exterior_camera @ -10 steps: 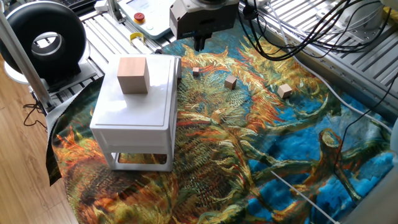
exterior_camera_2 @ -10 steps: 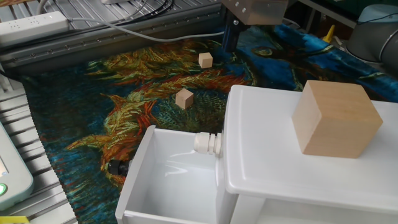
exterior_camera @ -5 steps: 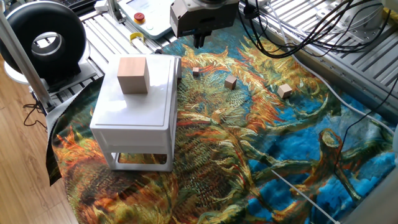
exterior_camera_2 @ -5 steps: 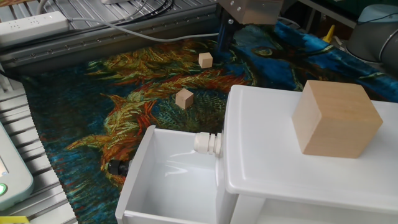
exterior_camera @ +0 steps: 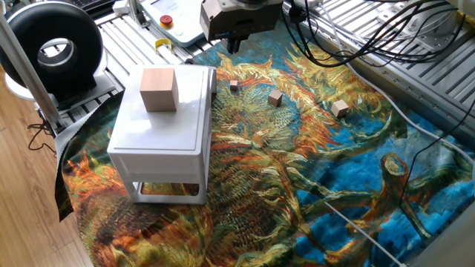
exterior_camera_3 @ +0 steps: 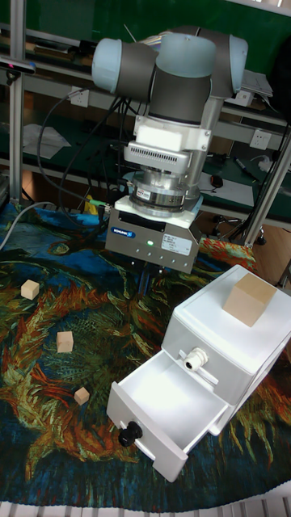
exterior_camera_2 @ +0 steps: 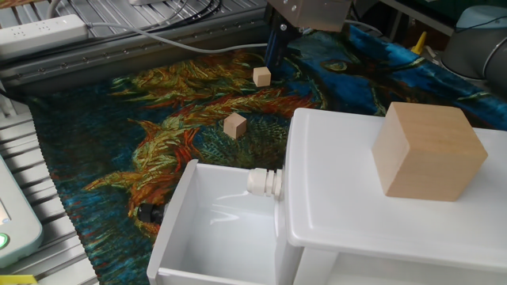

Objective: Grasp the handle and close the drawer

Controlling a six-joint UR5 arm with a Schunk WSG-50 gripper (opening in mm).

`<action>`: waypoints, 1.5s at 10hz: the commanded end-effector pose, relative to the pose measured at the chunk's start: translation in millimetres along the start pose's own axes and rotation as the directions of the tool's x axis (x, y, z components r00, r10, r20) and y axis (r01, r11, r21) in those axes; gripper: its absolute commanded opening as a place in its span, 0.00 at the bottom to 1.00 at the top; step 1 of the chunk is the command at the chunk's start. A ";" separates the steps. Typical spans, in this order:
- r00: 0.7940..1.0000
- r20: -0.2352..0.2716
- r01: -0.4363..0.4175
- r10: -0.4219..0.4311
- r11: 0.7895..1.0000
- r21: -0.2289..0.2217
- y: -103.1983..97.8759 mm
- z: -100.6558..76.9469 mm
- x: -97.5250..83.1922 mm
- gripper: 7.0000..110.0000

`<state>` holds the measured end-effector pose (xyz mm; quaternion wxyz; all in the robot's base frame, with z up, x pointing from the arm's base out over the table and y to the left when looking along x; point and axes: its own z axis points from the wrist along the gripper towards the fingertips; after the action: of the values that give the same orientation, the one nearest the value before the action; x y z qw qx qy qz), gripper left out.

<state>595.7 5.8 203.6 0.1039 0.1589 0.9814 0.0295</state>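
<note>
The white cabinet (exterior_camera_3: 234, 343) stands on the patterned cloth. Its lower drawer (exterior_camera_3: 166, 404) is pulled out and empty, as the other fixed view also shows (exterior_camera_2: 214, 229). The handle on that drawer's front appears as a small dark knob (exterior_camera_3: 129, 434) (exterior_camera_2: 146, 212). A white knob (exterior_camera_3: 194, 359) sits on the closed face above it. My gripper (exterior_camera_3: 148, 283) hangs above the cloth beyond the cabinet, well apart from the drawer, fingers together and holding nothing (exterior_camera_2: 276, 47) (exterior_camera: 234, 46). In one fixed view the drawer's opening is hidden behind the cabinet (exterior_camera: 159, 133).
A tan wooden cube (exterior_camera_2: 428, 150) rests on the cabinet top. Small wooden blocks lie on the cloth (exterior_camera_2: 261, 76) (exterior_camera_2: 234, 125) (exterior_camera: 339, 108). Cables, aluminium rails and a black ring (exterior_camera: 56, 48) border the cloth.
My gripper has drifted a little to the left in both fixed views. The drawer, cube and blocks have not moved.
</note>
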 end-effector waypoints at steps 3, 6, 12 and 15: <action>1.000 -0.023 0.011 -0.012 1.000 -0.019 2.0 0.0 5.4 0.00; 0.999 -0.046 0.004 -0.004 1.000 0.014 -4.4 2.4 12.4 0.00; 0.999 -0.036 -0.033 0.034 0.999 0.015 -4.4 2.5 9.9 0.00; 0.998 -0.024 -0.056 0.056 0.998 -0.010 1.8 2.6 6.6 0.00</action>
<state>587.7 5.8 198.0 0.0882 0.1742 0.9804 0.0278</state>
